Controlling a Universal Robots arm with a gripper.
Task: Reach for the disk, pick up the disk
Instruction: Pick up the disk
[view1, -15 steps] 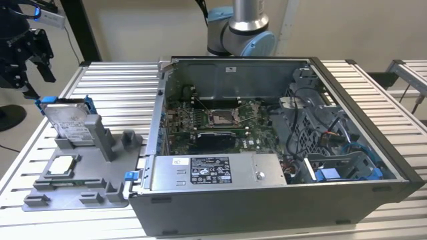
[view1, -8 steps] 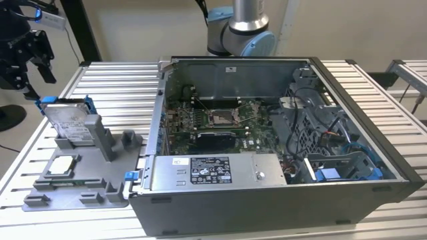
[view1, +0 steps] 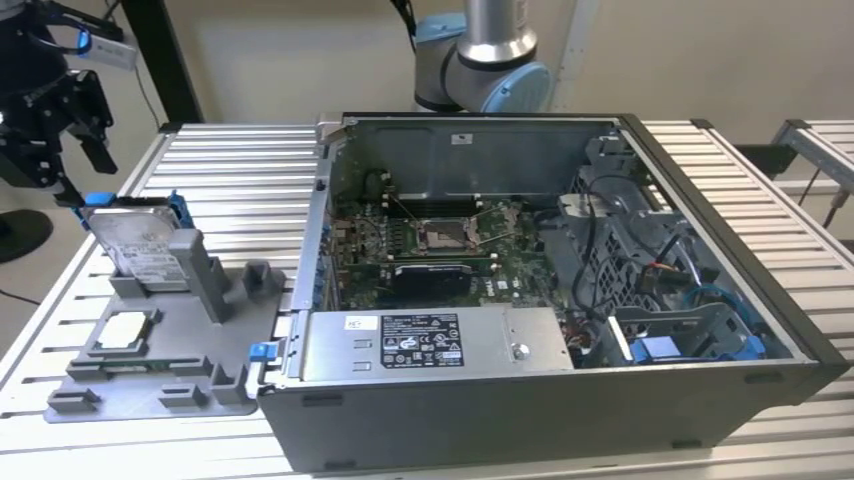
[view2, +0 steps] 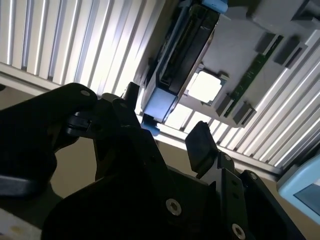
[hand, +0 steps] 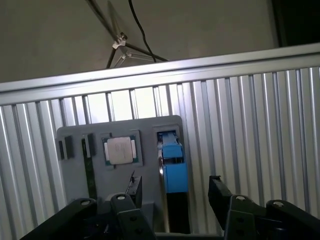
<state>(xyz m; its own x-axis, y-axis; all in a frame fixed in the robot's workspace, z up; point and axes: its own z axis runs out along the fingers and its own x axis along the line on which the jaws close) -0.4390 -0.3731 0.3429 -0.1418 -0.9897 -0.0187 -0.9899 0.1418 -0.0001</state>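
The disk (view1: 140, 242) is a silver-grey drive with a white label and blue rails. It stands on edge in a slot of the grey holder (view1: 160, 370) at the exterior view's left. My black gripper (view1: 74, 160) hangs just above and to the left of its top edge, open and holding nothing. In the first wrist view the disk's blue-capped edge (hand: 173, 162) lies straight ahead of the gripper (hand: 175, 192), between the lines of the two fingers. The second wrist view shows the disk (view2: 175, 65) edge-on beyond the spread gripper (view2: 167, 125).
A small square silver chip (view1: 123, 328) rests on the holder beside the disk. An open computer case (view1: 561, 420) with a grey power-supply box (view1: 420, 343) takes up the middle and right of the slatted table (view1: 240, 170). The arm's base (view1: 481, 60) stands behind it.
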